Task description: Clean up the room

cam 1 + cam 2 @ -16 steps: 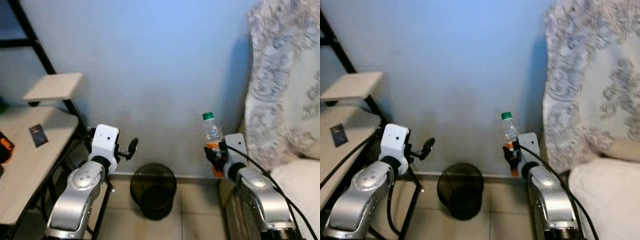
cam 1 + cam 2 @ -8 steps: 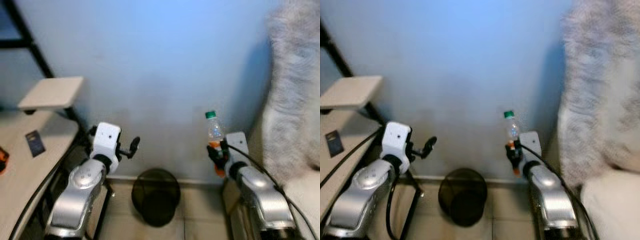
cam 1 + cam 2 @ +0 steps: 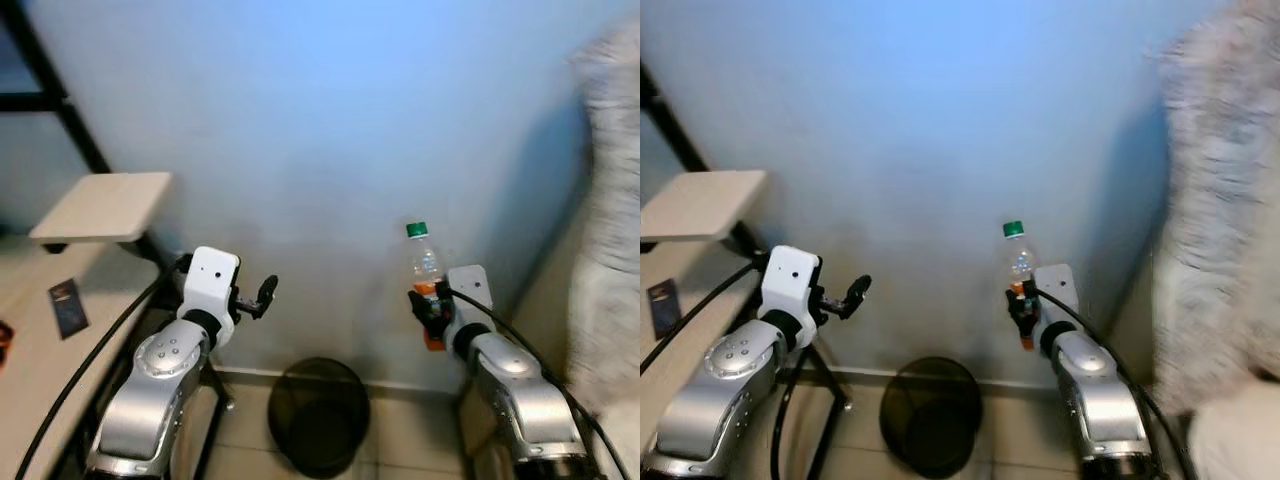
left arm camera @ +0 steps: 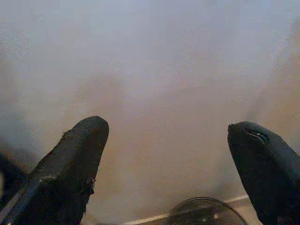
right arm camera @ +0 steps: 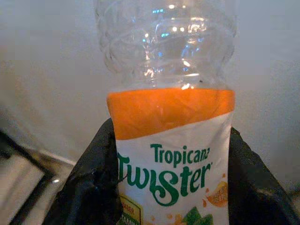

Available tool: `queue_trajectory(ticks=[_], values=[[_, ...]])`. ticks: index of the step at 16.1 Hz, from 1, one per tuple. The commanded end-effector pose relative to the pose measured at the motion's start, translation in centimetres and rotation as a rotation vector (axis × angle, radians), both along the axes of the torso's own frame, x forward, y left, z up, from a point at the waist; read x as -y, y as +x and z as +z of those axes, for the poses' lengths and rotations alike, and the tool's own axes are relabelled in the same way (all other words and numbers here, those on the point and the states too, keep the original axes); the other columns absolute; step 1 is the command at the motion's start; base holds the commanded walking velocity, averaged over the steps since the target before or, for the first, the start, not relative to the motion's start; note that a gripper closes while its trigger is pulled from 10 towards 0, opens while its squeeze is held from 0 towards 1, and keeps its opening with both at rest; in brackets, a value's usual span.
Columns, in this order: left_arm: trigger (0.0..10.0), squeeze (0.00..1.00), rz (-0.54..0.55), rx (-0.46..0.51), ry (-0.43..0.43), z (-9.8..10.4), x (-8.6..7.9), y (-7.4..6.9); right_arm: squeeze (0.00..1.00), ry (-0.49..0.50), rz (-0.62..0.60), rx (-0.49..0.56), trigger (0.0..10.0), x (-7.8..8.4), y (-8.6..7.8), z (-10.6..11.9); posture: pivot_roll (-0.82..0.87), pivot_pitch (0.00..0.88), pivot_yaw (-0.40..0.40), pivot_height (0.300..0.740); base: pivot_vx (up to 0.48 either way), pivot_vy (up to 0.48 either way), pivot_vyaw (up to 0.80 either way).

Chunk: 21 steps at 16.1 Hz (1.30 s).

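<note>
A clear plastic bottle [image 3: 424,268] with a green cap and an orange Tropicana Twister label [image 5: 173,154] stands upright in my right gripper [image 3: 428,312], which is shut on it, held up in front of the blue wall. A black mesh waste bin [image 3: 318,414] sits on the tiled floor against the wall, below and left of the bottle. My left gripper [image 3: 262,296] is raised above and left of the bin, open with nothing between its fingers [image 4: 75,164]; the bin's rim [image 4: 206,216] lies low in the left wrist view.
A beige desk [image 3: 40,330] with a raised shelf [image 3: 100,205] and a black frame stands at the left, a small dark card [image 3: 66,306] on it. A patterned white blanket [image 3: 612,220] hangs at the right. The blue wall is close ahead.
The camera has shifted; the blanket has slid toward the right edge and the bin sits lower in view. Both arms keep their pose, the bottle still held.
</note>
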<state>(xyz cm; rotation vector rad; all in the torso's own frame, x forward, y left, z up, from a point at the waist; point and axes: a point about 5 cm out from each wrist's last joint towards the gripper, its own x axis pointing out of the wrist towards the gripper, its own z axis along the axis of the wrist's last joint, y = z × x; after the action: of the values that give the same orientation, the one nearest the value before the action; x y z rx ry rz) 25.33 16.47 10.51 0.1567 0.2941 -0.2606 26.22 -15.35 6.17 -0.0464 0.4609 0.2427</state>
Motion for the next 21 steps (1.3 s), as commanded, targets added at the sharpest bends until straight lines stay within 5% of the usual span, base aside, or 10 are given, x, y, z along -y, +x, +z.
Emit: queue_trajectory(ticks=[1, 6, 7, 13, 18, 19, 20, 21], values=[[10.0, 0.0, -0.002, 0.006, 0.009, 0.3, -0.2, 0.1, 0.0, 0.0, 0.035, 0.025, 10.0, -0.5, 0.2, 0.5, -0.07, 0.0, 0.06, 0.74, 0.341, 0.0, 0.0], [10.0, 0.0, -0.139, -0.032, 0.066, 0.1, -0.2, -0.9, 0.0, -0.029, 0.298, -0.046, 10.0, -0.6, 0.7, -0.8, -0.05, 0.0, 0.046, 0.74, 0.054, 0.0, 0.48], [10.0, 0.0, -0.227, -0.049, 0.095, 0.0, -0.2, -1.2, 0.0, -0.119, 0.36, -0.069, 10.0, -0.5, 1.1, -1.4, -0.04, 0.0, 0.041, 0.74, 0.0, 0.0, 0.0], [10.0, 0.0, -0.67, -0.176, 0.252, 0.0, -0.7, -1.8, 0.0, -0.268, 0.501, -0.215, 10.0, -2.7, 3.0, -4.5, -0.05, 0.0, 0.061, 0.74, 0.0, 0.0, 0.0], [10.0, 0.0, -0.732, -0.187, 0.261, 0.1, -0.6, -1.5, 0.02, -0.314, 0.486, -0.28, 10.0, -4.3, 3.6, -5.5, -0.05, 0.0, 0.065, 0.74, 0.0, 0.0, 0.0], [10.0, 0.0, -0.736, -0.186, 0.261, 0.1, -0.5, -1.5, 0.8, -0.318, 0.488, -0.283, 10.0, -4.5, 3.7, -5.6, -0.05, 0.0, 0.064, 0.74, 0.0, 0.0, 0.0], [10.0, 0.0, -0.737, -0.186, 0.261, 0.1, -0.4, -1.4, 1.0, -0.314, 0.495, -0.284, 10.0, -4.6, 3.6, -5.7, -0.05, 0.0, 0.062, 0.74, 0.0, 0.0, 0.0], [10.0, 0.0, -0.737, -0.186, 0.26, 0.1, -0.4, -1.4, 1.0, -0.309, 0.499, -0.285, 10.0, -4.8, 3.6, -5.7, -0.05, 0.0, 0.062, 0.74, 0.0, 0.0, 0.0]])
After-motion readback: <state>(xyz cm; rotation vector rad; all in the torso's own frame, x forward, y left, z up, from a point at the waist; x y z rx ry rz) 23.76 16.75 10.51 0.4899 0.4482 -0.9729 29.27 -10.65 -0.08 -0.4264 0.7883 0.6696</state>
